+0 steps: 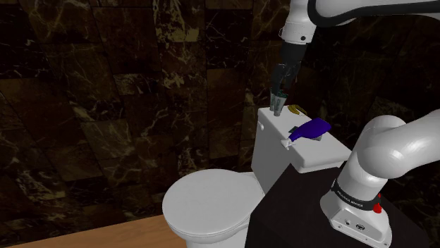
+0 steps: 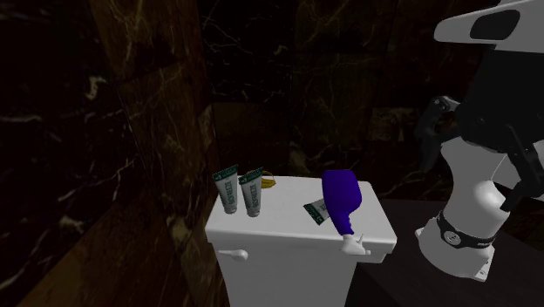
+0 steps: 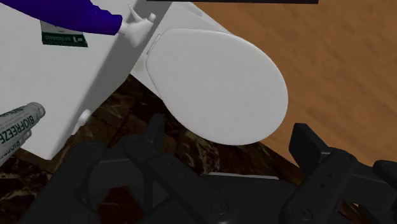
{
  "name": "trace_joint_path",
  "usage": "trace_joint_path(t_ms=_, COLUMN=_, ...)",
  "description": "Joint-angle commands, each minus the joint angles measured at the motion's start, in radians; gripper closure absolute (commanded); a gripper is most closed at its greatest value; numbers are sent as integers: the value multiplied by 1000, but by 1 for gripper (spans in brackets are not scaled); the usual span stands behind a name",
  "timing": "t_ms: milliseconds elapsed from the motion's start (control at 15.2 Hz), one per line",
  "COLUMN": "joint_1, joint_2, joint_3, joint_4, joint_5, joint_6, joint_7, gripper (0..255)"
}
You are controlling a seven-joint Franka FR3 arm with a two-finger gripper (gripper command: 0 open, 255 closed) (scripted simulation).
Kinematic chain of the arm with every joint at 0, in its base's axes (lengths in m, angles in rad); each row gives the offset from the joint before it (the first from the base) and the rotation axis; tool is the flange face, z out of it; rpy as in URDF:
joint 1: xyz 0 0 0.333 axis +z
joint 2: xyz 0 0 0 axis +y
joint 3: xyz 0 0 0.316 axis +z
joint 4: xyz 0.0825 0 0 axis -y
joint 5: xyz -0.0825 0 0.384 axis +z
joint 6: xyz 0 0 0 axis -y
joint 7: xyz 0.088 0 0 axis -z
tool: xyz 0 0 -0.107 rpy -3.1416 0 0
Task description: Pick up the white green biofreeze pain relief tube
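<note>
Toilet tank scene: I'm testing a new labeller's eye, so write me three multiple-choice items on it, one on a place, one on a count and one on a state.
1. Where does the blue spray bottle lie?
A) on the wooden floor
B) on the tank lid
C) on the robot's stand

2. How many tubes stand on the tank lid?
A) one
B) two
C) four

3. How is the toilet's seat lid?
A) down
B) raised against the tank
C) taken off

Answers:
1 B: the bottle rests on its side on top of the tank.
2 B: a pair stands side by side near one end of the tank lid.
3 A: it lies flat over the bowl.
</note>
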Motion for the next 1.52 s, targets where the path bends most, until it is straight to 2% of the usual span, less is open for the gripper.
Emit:
trace_joint_path(t_ms=0, joint_1=0, joint_2=0, joint_3=0, joint_4=0, joint_5=0, joint_6=0, joint_7=0, gripper=0)
trace_joint_path(t_ms=396, joint_1=-46, joint_2=37, joint_3=-121, joint_4=-69, joint_5=-79, joint_6=153, joint_7=-145, gripper=0)
trace_joint_path(t_ms=858, joint_1=-86, joint_2=154, joint_3=-270, joint_4=-84, joint_5=-142, joint_6=345, joint_7=-316, gripper=0)
trace_joint_path(t_ms=1188, joint_1=-89, joint_2=280, joint_3=-385, joint_4=-49, joint_5=-149, joint_6=480, joint_7=-447, gripper=0)
trace_joint_path(t_ms=1452, joint_1=-71, joint_2=400, joint_3=-482, joint_4=6, joint_5=-114, joint_6=577, joint_7=-568, gripper=0)
